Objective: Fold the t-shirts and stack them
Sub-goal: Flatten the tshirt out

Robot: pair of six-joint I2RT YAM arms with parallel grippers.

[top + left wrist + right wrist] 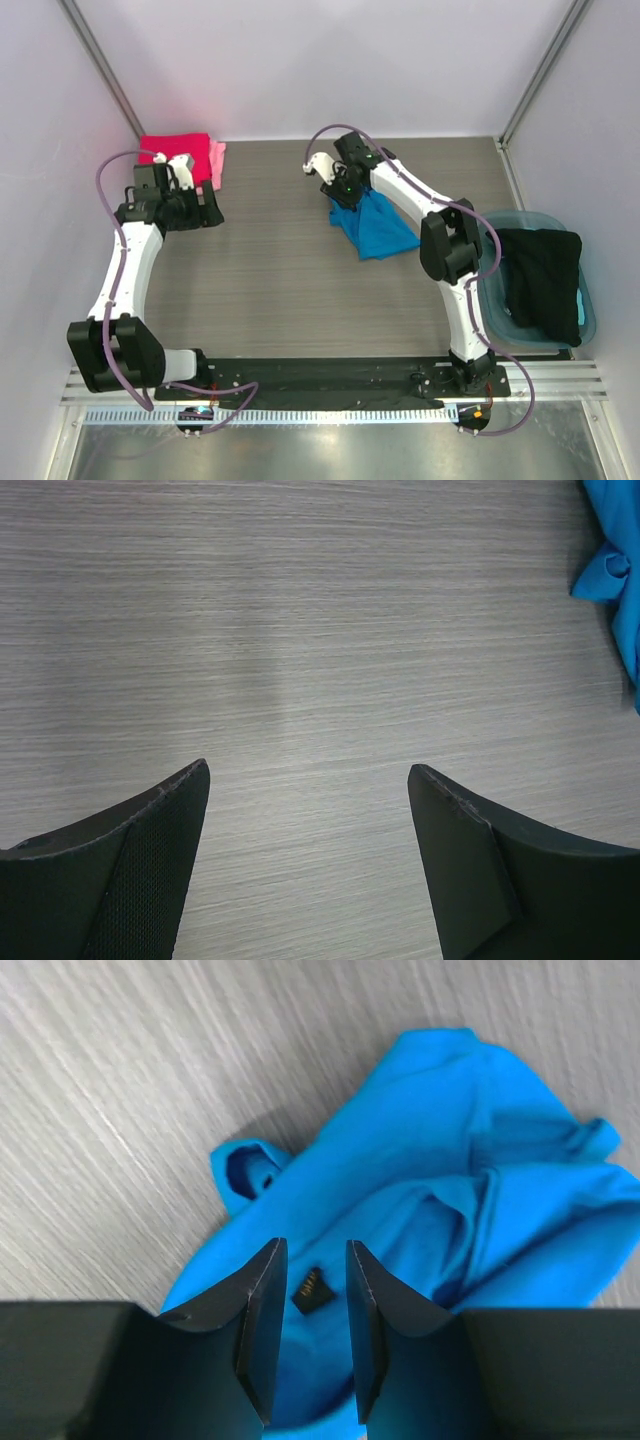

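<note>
1. The right gripper hangs over the blue shirt with its jaws nearly together and the label showing in the slit. I cannot tell whether cloth is pinched. If it has one thin layer or none, a lift would probably slip and drop the shirt in a heap.
2. The blue shirt lies crumpled at 1 o'clock on the table. Pulling from a single point would likely drag the bunch rather than spread it, and any fold would trap wrinkles.
3. The left gripper is spread wide and holds nothing. It is over bare wood at 9 o'clock, well apart from the blue shirt, so one-handed work risks a twisted layout.
4. The red shirt, with the pink shirt showing at its edge, sits folded at 11 o'clock, close to the left gripper. A careless swing could knock that stack.
5. The tub at 3 o'clock is beside the right arm, and a wide sweep might bump it.
</note>
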